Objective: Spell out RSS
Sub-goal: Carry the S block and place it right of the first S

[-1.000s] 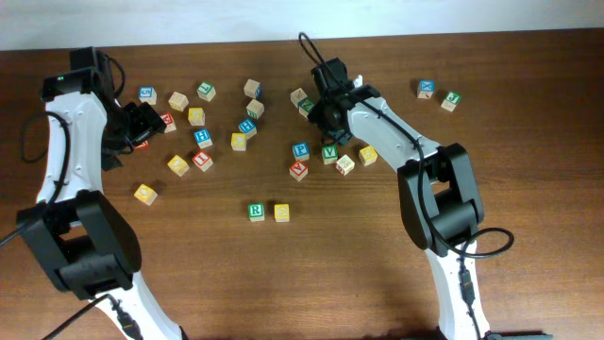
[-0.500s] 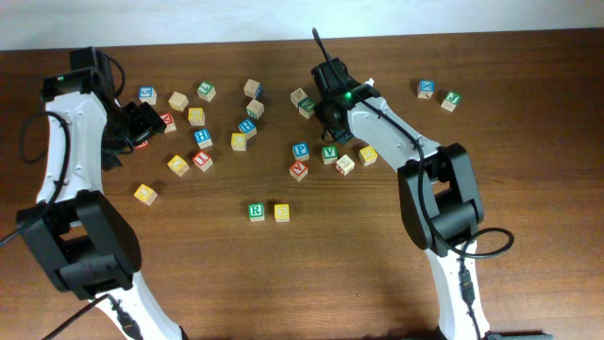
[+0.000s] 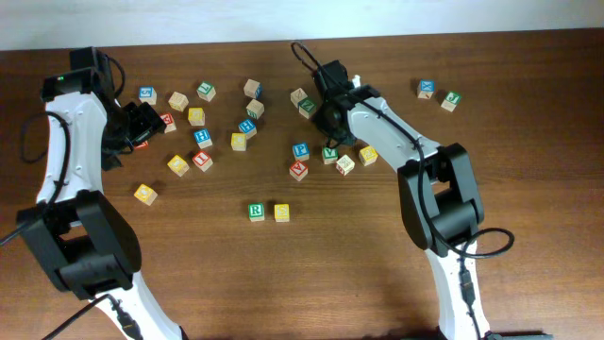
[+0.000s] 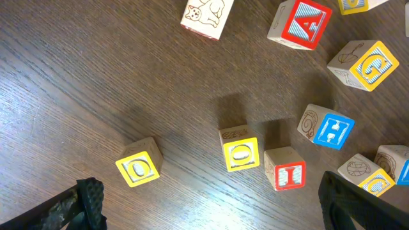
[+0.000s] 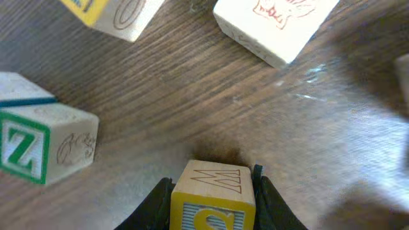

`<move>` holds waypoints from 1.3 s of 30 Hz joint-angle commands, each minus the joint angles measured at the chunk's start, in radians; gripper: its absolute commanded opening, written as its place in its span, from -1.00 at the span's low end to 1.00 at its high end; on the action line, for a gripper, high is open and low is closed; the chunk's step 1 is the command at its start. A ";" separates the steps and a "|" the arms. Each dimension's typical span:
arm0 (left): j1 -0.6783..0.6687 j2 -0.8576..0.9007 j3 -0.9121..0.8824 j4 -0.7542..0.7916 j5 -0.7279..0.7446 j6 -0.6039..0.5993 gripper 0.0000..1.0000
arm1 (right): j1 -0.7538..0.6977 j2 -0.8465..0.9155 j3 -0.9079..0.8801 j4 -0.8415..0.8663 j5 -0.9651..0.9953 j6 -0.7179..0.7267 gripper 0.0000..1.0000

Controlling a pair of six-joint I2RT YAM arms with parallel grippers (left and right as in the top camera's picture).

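Note:
The green-bordered R cube [image 3: 255, 212] lies at the table's front middle, with a yellow-faced cube [image 3: 281, 212] a small gap to its right. My right gripper [image 3: 329, 117] hangs over the cube cluster at the back middle. In the right wrist view it [image 5: 212, 203] is shut on a yellow S cube [image 5: 212, 191] held above the wood. That cube is hidden under the gripper in the overhead view. My left gripper [image 3: 138, 124] is open and empty at the far left. In its wrist view it [image 4: 214, 214] spans bare wood, with its fingers [image 4: 89, 203] wide apart.
Loose cubes are scattered across the back of the table. A green V cube [image 3: 329, 152] and a red cube [image 3: 298, 170] lie below my right gripper. A green Z cube [image 5: 25, 150] and a white cube [image 5: 275, 25] are nearby. Two yellow O cubes [image 4: 138, 168] and a red I cube [image 4: 284, 169] lie ahead of my left gripper.
My right gripper has swung a little over the back cluster and its cable has shifted left. The left arm and the cubes on the table have not moved.

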 commanded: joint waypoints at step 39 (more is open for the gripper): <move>0.005 0.007 0.001 -0.001 0.000 -0.011 0.98 | 0.328 -0.389 -0.575 0.154 -0.054 -0.242 -0.05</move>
